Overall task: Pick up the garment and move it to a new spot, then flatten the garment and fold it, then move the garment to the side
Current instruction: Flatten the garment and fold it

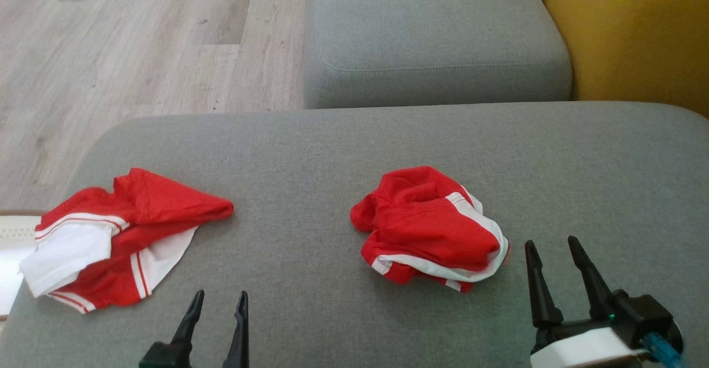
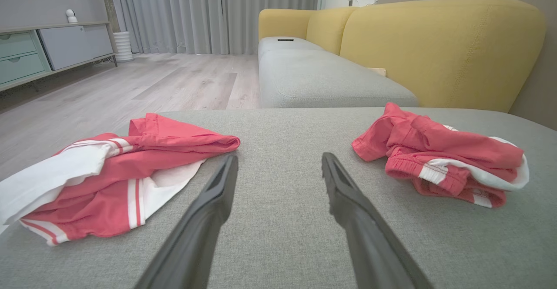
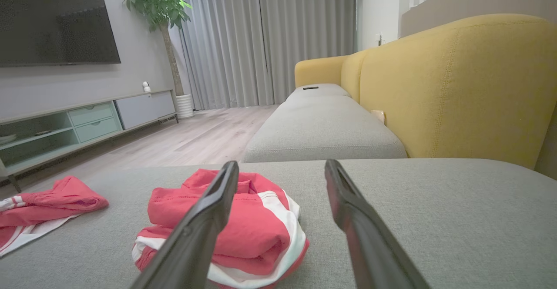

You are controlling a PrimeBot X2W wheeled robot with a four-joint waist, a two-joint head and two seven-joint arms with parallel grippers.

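Grey-cushioned yellow sofa, pale wood floor, grey curtains, TV.

Head overhead, wrists low — shared grey cushion

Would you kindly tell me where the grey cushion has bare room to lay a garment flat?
Bare cushion lies between the left garment and right garment, and widely from the right garment toward the yellow backrest. The left end is crowded.

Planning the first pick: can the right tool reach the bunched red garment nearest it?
Probably yes: the right tool is open, just right of the bunched garment, with only bare cushion between them.
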